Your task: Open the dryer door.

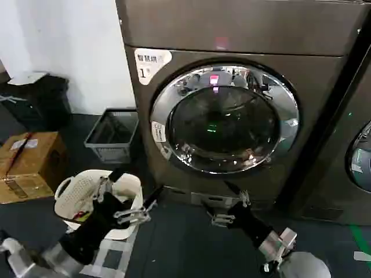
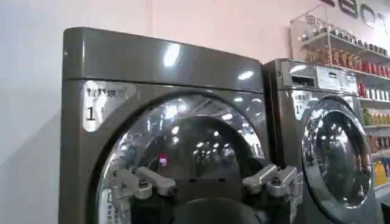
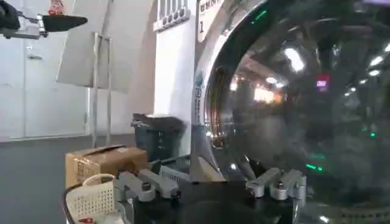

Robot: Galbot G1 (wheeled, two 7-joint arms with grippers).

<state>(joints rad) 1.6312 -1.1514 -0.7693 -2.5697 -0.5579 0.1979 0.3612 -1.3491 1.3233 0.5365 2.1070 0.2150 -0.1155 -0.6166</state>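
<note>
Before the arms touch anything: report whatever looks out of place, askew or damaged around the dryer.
Nothing stands out. The dryer door sits shut and flush in the dryer. The left gripper and right gripper hang open, low in front, touching nothing.

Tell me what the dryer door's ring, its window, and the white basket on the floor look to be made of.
The dryer door: its ring looks like chrome-plated metal or plastic, mirror-bright with sharp room reflections. Its window seems to be dark tinted glass, glossy and see-through. The white basket appears to be matte moulded plastic, judging by its perforated walls.

Bronze-grey dryer (image 1: 243,35) — chrome-ringed dark-glass dryer door (image 1: 225,119) — white sticker (image 1: 152,62).
</note>
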